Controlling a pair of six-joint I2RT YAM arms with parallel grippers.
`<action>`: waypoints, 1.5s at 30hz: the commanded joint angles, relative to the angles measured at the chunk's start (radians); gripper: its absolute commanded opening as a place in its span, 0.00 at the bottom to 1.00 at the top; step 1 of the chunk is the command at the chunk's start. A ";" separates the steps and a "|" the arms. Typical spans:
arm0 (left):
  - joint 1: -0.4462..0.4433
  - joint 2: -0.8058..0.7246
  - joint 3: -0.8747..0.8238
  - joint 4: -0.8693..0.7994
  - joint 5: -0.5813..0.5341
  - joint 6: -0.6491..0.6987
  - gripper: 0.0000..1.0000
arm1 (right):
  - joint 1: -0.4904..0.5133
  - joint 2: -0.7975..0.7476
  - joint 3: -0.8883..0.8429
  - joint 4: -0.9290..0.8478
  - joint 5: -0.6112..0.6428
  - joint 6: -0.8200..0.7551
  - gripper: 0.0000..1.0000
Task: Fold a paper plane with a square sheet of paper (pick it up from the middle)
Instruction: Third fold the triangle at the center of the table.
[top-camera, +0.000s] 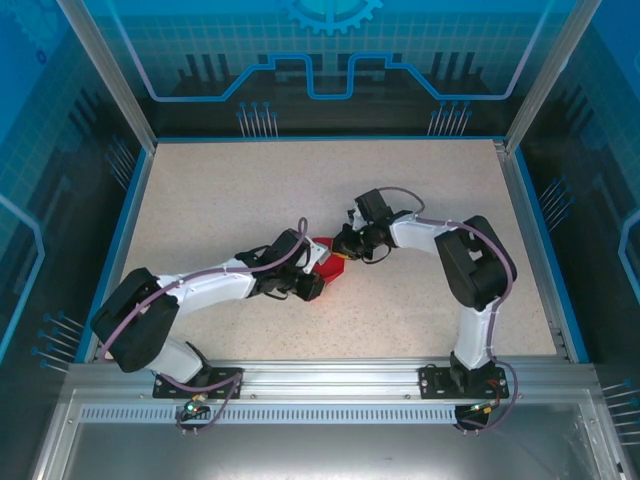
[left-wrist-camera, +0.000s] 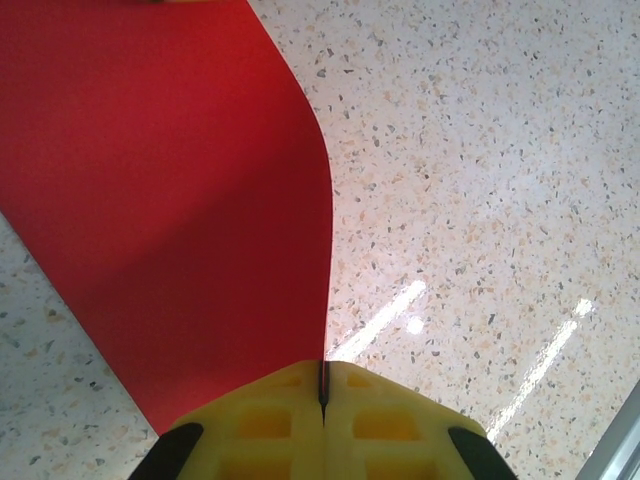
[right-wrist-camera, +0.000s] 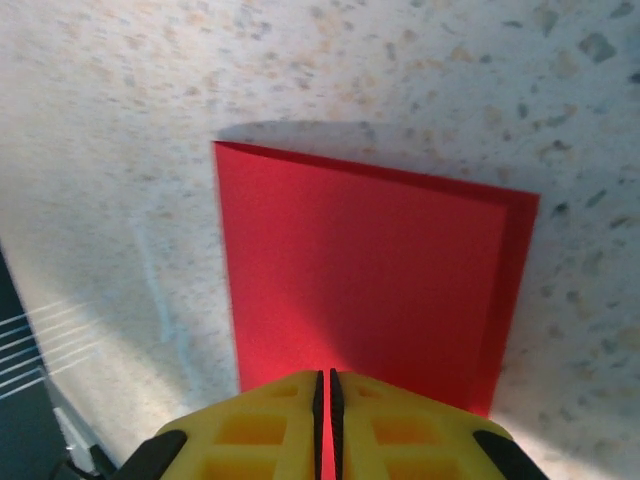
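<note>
Currently both bases are sitting on the aluminium rail (top-camera: 330, 378) at the near edge. The left arm (top-camera: 200, 288) and right arm (top-camera: 470, 262) are both reaching in toward the middle of the table (top-camera: 420, 180), with purple cables running along them.

Past the elbows the two wrists are meeting almost nose to nose. They are blocking most of the sheet of paper (top-camera: 331, 262) from the top camera, so just a small red patch is showing between them.

Left gripper (left-wrist-camera: 322, 385) is clamping the sheet's edge, yellow fingers (left-wrist-camera: 260, 425) pressed together with red pinched in the seam. From there the paper is curving away toward the upper left of that wrist view. Cannot tell whether it is touching the speckled surface.

Right gripper (right-wrist-camera: 325, 385) is over the sheet, with a thin slit between its fingers and red showing in it. In that view the paper is lying doubled, the top layer stopping just short of the lower one along the right and far edges and throwing a shadow on the tabletop beyond.

Farther out, blue trim is edging the table, and blue enclosure panels (top-camera: 330, 60) with aluminium posts are standing behind it.
</note>
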 joint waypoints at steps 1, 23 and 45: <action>0.025 0.025 0.015 -0.001 0.062 0.006 0.00 | 0.016 0.047 0.058 -0.120 0.032 -0.082 0.13; 0.150 0.190 0.153 -0.093 0.187 0.052 0.04 | 0.022 0.086 0.111 -0.211 0.066 -0.175 0.14; 0.150 0.235 0.136 -0.060 0.144 0.009 0.08 | 0.023 0.077 0.108 -0.207 0.049 -0.165 0.16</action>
